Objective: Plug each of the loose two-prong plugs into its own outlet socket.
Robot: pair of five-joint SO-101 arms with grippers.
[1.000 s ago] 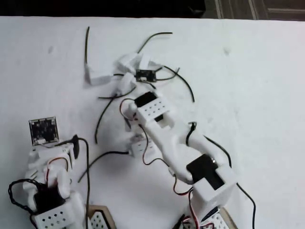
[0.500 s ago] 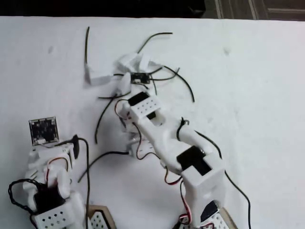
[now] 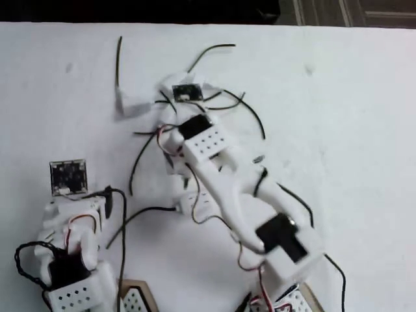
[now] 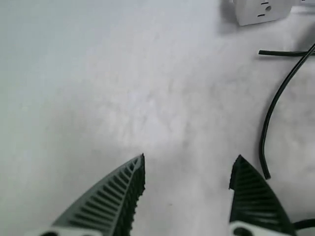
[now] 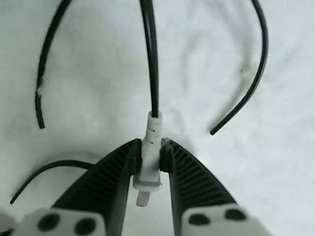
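1. Change, near left: the left arm point(image 3: 71, 260) has shifted a little. Its wrist camera board point(image 3: 68, 177) now sits slightly right of and farther than where it was a second ago.
2. Change, middle to far: the right arm point(image 3: 227, 188) has pushed its wrist farther up the table point(image 3: 351, 117) than half a second ago. The wrist is now in among the far cluster of outlets point(image 3: 170, 83). The elbow end has swung back a bit to the right.
3. The left gripper point(image 4: 191, 158) is spread wide with nothing between the tips, low over bare table at near left.
4. The near outlet point(image 3: 197, 203) lies just left of the right arm's forearm, partly crossed by the arm's wires.
5. The right gripper point(image 5: 150, 143) is clamped on the plug point(image 5: 147, 167), one of its fingers point(image 5: 113, 177) on each side of the white body.
6. The plug sits right between the tips. The strain relief pokes out past them, and the black cord point(image 5: 150, 59) runs straight away from the gripper. A prong end shows on the wrist side of the body.
7. The held plug is at centre-left, far on the table, beside the far cluster.
8. The far-left outlet point(image 3: 135, 104) lies apart from the grippers and also shows ahead of the left gripper point(image 4: 261, 11).
9. Loose cords point(image 3: 250, 114) curl around the cluster.
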